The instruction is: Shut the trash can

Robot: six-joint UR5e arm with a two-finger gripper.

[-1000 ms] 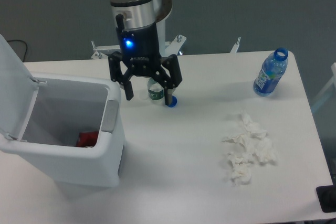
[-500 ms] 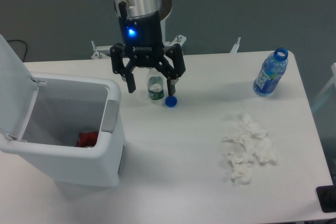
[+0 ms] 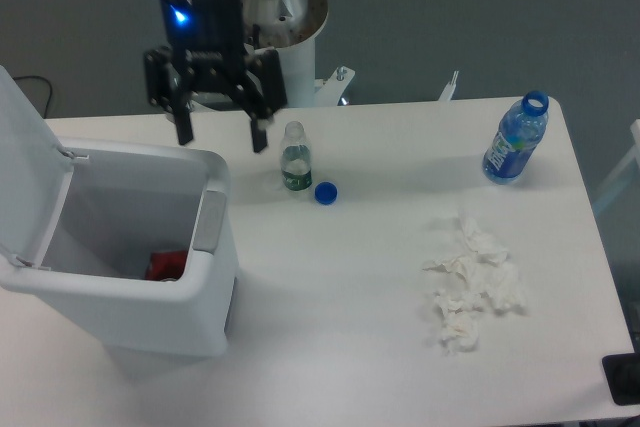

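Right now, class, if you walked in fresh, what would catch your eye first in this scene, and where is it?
The big white trash can at front left, its lid standing open and something red inside. Next, the black gripper hanging open above the can's back edge, a blue light on its wrist. Then the crumpled tissues on the right of the table, and the blue bottle at the far right.

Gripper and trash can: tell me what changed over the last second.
The gripper rose and swung left, away from the small bottle and blue cap, ending above the far rim of the trash can. It stayed open and took hold of nothing. The can's lid is still up; bottles, cap and crumpled tissues did not move.
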